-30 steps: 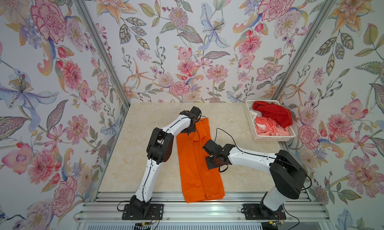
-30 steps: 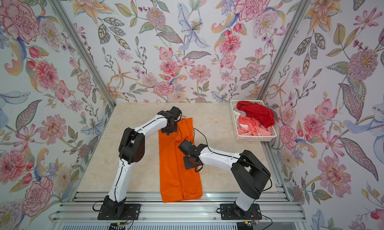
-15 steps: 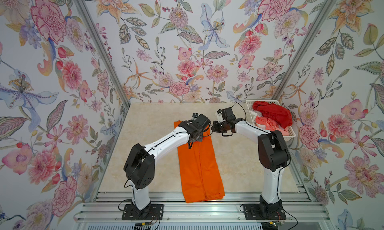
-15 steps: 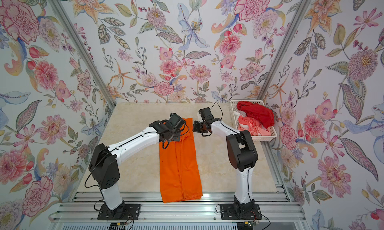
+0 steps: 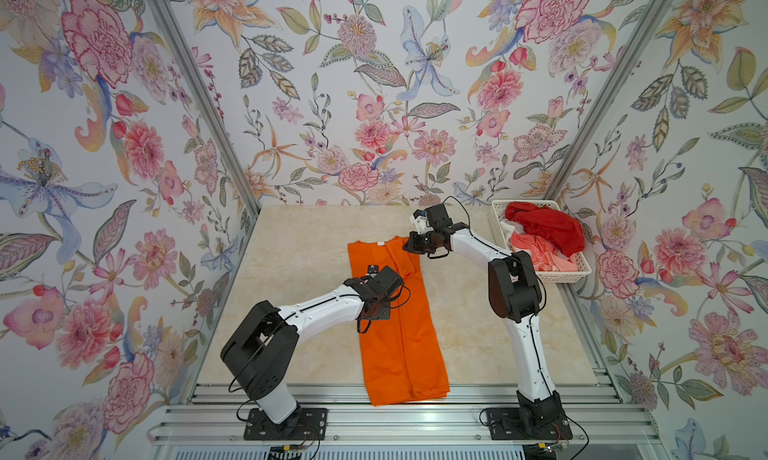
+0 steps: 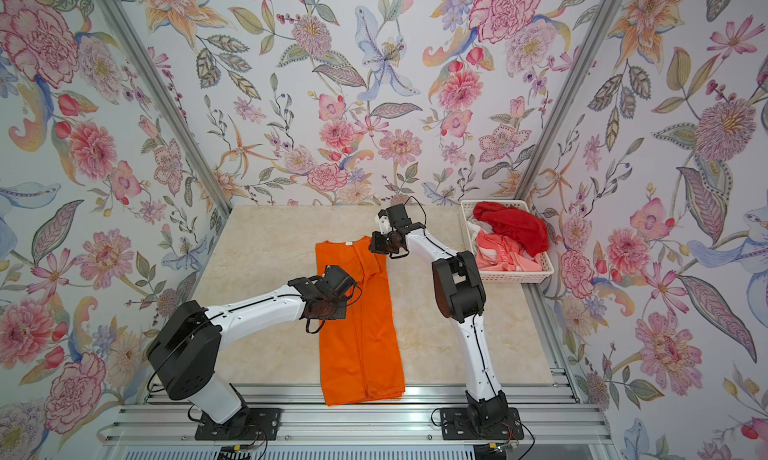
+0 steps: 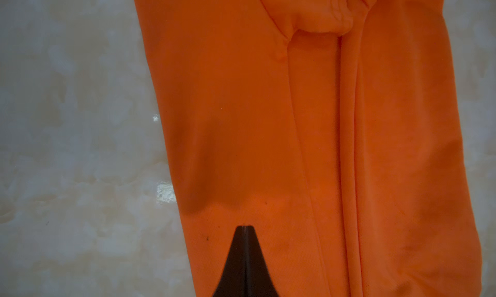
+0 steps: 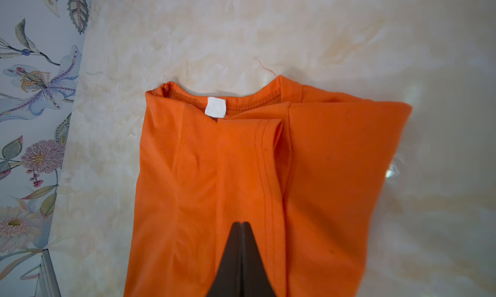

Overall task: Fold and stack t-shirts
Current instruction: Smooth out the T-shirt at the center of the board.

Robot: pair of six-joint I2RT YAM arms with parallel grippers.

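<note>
On the pale marbled surface [image 5: 291, 271], lengthwise between the two arms: orange t-shirt [image 5: 395, 333], folded into a long narrow strip, collar toward the back wall, hem lapping over the metal rail [image 5: 332, 395] at the front edge. White neck label [image 8: 215, 107] facing up at the collar. Side flaps turned in over the middle, one sleeve hem lying along the centre fold.

Over the strip about midway along, toward its left edge: left tool [image 7: 244, 228], fingers pressed together, pinching nothing visible; touching the cloth or just above it, cannot tell.

At the collar end, reaching in from the strip's right side in both top views: right tool [image 8: 243, 224], also pressed together, tip over the cloth beside the folded-in sleeve; contact unclear.

In the white basket [image 5: 577, 273] at the back right corner, well apart from the orange strip: red t-shirt [image 5: 548, 225] heaped on top, coral-pink-and-white t-shirt [image 5: 536, 250] crumpled partly beneath it.
</note>
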